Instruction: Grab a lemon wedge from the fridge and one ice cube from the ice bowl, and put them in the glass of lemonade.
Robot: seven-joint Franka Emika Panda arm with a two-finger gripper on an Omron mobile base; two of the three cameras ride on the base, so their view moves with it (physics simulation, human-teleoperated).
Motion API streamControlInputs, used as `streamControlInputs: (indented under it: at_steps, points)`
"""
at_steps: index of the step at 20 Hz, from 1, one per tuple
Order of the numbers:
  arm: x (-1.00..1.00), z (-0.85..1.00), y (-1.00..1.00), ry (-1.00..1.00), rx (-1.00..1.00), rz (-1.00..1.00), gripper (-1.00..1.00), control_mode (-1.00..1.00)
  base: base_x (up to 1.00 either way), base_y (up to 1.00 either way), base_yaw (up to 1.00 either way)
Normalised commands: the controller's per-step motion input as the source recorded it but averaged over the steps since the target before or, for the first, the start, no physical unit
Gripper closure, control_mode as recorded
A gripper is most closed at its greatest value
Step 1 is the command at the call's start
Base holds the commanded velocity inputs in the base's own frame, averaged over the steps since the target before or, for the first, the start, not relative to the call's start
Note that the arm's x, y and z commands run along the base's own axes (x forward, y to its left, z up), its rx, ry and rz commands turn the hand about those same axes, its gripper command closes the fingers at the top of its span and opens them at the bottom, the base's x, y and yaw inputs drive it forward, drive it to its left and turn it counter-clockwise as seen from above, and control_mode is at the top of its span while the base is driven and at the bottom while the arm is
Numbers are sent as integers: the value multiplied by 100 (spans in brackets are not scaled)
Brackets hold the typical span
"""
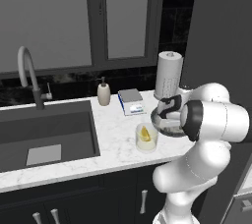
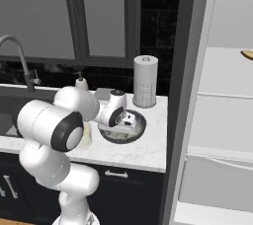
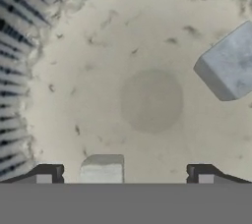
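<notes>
**Reaching into the ice bowl, jaws apart, for the one cube left to add**

Hovering low inside the ice bowl (image 2: 140, 129), the gripper (image 3: 124, 175) has its jaws spread wide with nothing clamped between them. In the hand view a pale ice cube (image 3: 101, 170) sits right between the two dark fingertips (image 3: 45, 175), at the bottom of the bowl's mottled whitish floor. A second, larger ice cube (image 3: 230, 65) lies off to one side, well apart from the jaws, near the ribbed wall of the bowl.

Just beside the bowl on the marble counter (image 1: 113, 134) stands the glass of lemonade (image 1: 146, 137). In the left base view a small bright yellow lemon wedge (image 1: 144, 132) shows inside it, so the lemon half of the job looks done. What remains, by my reading, is the ice: close on the cube between the fingers, lift it clear of the rim, carry it across to the glass and let go.

Farther out, the paper-towel roll (image 2: 145, 81) stands behind the bowl against the dark backsplash, with a soap dispenser (image 1: 103, 93) and a small scale (image 1: 131, 102) to its left, then the sink (image 1: 47, 137) and faucet (image 1: 27, 70). In the right base view the fridge (image 2: 222, 110) stands open, its white shelves showing, with a brownish-yellow piece (image 2: 247, 54) on an upper shelf.
</notes>
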Motion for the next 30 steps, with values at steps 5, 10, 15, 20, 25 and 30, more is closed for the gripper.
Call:
streamControlInputs:
  at_steps: [5, 10, 15, 20, 25, 30]
  points:
    - [0, -2, -17, 0, 0, 0, -100, -100, 0, 0, 0]
    - [0, 0, -31, 0, 0, 0, -100, -100, 0, 0, 0]
    - [3, 1, -16, 0, 0, 0, -100, -100, 0, 0, 0]
    - [2, 1, -6, 0, 0, 0, -100, -100, 0, 0, 0]
    - [-11, 0, 0, 0, 0, 0, -100, -100, 0, 0, 0]
    - [-35, 0, 0, -2, 0, 0, -100, -100, 0, 0, 0]
